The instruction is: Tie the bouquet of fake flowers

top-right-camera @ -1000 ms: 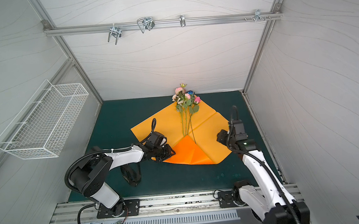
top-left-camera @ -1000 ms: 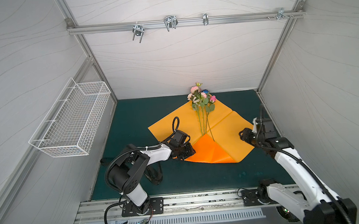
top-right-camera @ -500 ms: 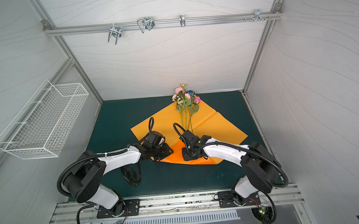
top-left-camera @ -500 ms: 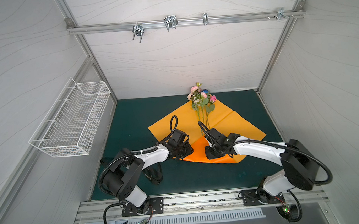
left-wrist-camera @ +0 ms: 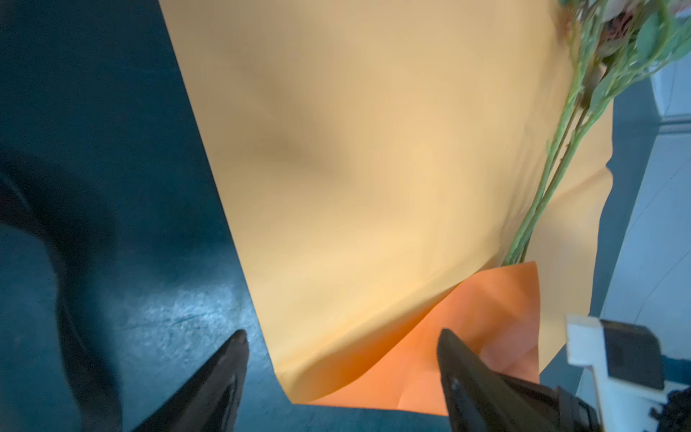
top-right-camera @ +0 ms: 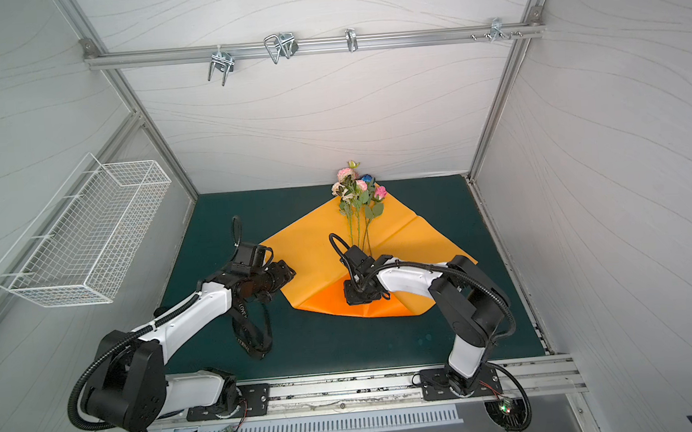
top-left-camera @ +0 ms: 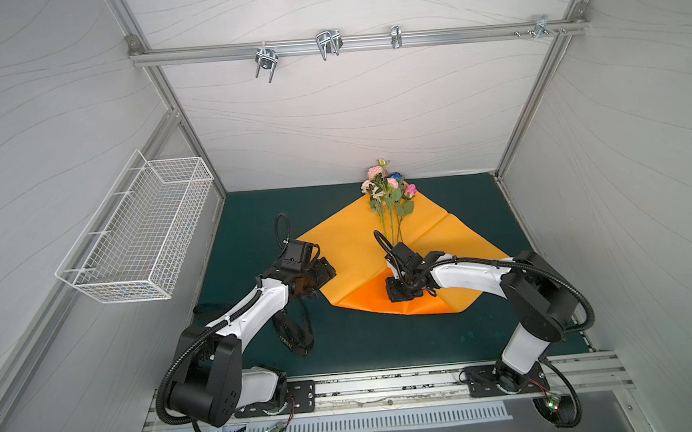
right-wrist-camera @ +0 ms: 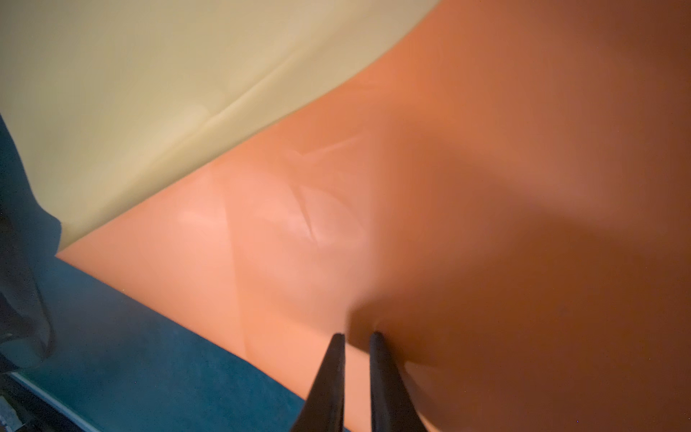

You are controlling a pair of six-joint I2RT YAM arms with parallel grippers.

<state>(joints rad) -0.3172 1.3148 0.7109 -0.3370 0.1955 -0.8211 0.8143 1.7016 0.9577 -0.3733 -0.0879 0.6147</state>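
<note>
Count: 1 bouquet of fake flowers (top-left-camera: pixel 388 189), 1 orange wrapping sheet (top-left-camera: pixel 350 246), 1 black ribbon (top-left-camera: pixel 294 337) w/ white lettering, 1 wire basket (top-left-camera: pixel 137 236) on the side wall, 2 claws, both mine.

Everything below is placed rel. to the sheet. The bouquet lies on it: blooms over the far corner, partly past the edge. The thin green stems run down the middle twd the near corner, which is folded up into a darker orange flap (top-left-camera: pixel 367 303). In the left wrist view the stem (left-wrist-camera: pixel 553 168) ends slip under that flap's edge.

My left claw (left-wrist-camera: pixel 342 334) is spread wide at the sheet's left edge, nr the fold. One finger is over the green mat (top-left-camera: pixel 387 347), the other over the flap, nothing between them. The bouquet sits well apart from it, across the sheet.

My right claw (right-wrist-camera: pixel 357 335) has its tips on the flap, fingers almost pressed together w/ only a thin slit. I can't tell if any paper is nipped in there. The stem ends are just beyond this wrist; the blooms are far off at the opposite corner.

The ribbon lies looped on the mat off the sheet's left edge, partly under my left arm.
</note>
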